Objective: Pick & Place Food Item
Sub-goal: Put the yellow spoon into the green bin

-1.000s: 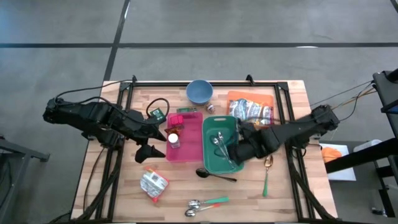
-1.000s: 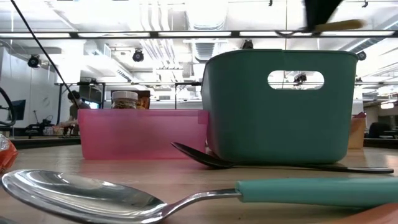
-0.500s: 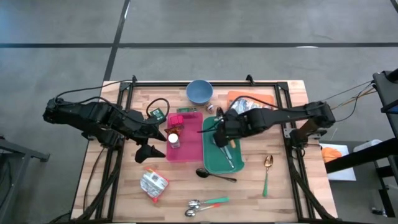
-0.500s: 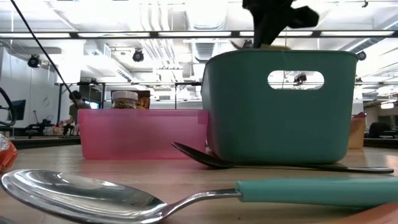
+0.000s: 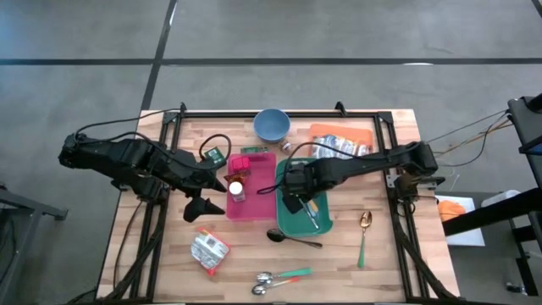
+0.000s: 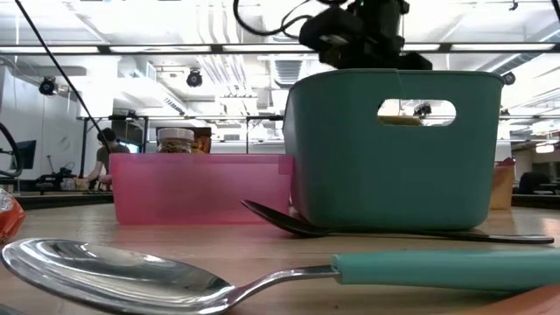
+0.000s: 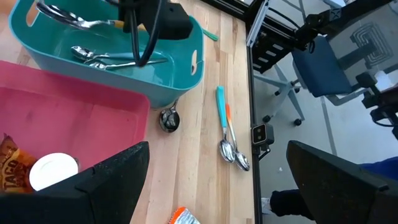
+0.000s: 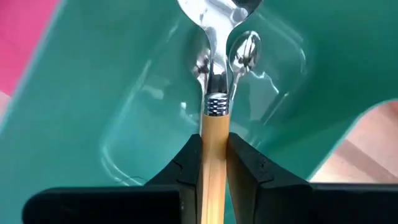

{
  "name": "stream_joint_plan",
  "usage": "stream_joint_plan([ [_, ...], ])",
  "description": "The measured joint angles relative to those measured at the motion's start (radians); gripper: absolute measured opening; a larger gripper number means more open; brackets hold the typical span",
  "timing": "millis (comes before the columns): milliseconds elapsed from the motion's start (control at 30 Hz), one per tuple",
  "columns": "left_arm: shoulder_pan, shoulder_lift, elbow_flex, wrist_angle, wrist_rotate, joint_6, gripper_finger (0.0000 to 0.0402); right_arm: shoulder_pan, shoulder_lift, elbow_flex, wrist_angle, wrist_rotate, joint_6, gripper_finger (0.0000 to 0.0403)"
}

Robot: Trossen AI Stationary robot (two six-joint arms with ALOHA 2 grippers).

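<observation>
The right gripper point(image 8: 214, 163) hangs over the teal bin point(image 5: 289, 222), fingers point(image 8: 186, 163) clamped on a wooden-handled spoon point(image 8: 214, 134) pointing bowl-down into it, while the wide-open left gripper point(image 5: 206, 206) waits beside the pink bin.

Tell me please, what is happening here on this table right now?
The right gripper is shut on a spoon with a wooden handle and holds it over the green bin, which already has other spoons inside. The left gripper waits open beside the pink bin, holding nothing. More spoons and a food packet lie on the wooden table.
</observation>
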Motion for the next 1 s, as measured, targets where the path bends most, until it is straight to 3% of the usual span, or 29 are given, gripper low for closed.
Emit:
stream_joint_plan([
  [300,0.000,0.000,0.000,-0.008,0.000,0.002,0.0380,-0.004,0.063,-0.022,0.076,-0.076,-0.019,0.0037],
  [1000,-0.001,0.000,0.000,-0.023,0.000,0.002,0.0380,-0.006,0.086,-0.183,0.250,-0.103,0.094,0.0037],
])
